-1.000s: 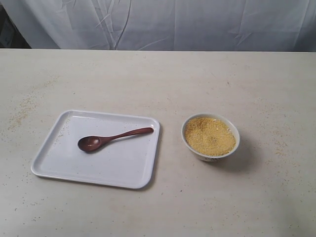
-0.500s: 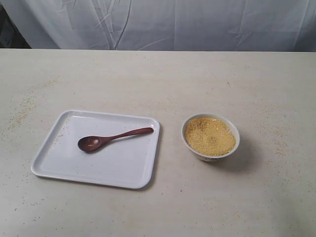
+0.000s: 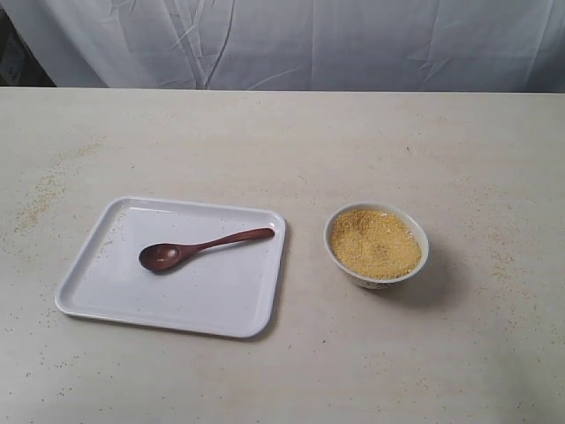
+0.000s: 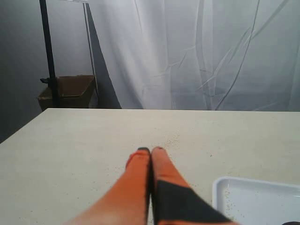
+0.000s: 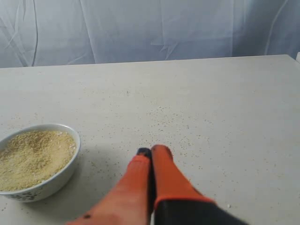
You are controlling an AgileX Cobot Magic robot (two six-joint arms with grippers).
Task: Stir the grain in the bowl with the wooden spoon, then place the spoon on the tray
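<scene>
The dark reddish-brown wooden spoon (image 3: 196,248) lies on the flat white tray (image 3: 231,300), its oval end toward the left and its handle pointing right. To the right stands the small white bowl (image 3: 337,255), heaped with golden-yellow grain (image 3: 375,244). Neither gripper shows in the exterior view. In the left wrist view my left gripper (image 4: 150,151) is shut and empty above bare table, with a tray corner (image 4: 225,185) beside it. My right gripper (image 5: 152,152) is likewise shut on nothing, with the bowl (image 5: 58,177) and its grain (image 5: 33,157) close by.
Loose grains are scattered over the beige table (image 3: 265,141), thickest at the far left (image 3: 40,199). A white cloth backdrop (image 3: 291,40) hangs behind the table. A black stand (image 4: 48,51) and a brown box (image 4: 70,89) are beyond the table's end.
</scene>
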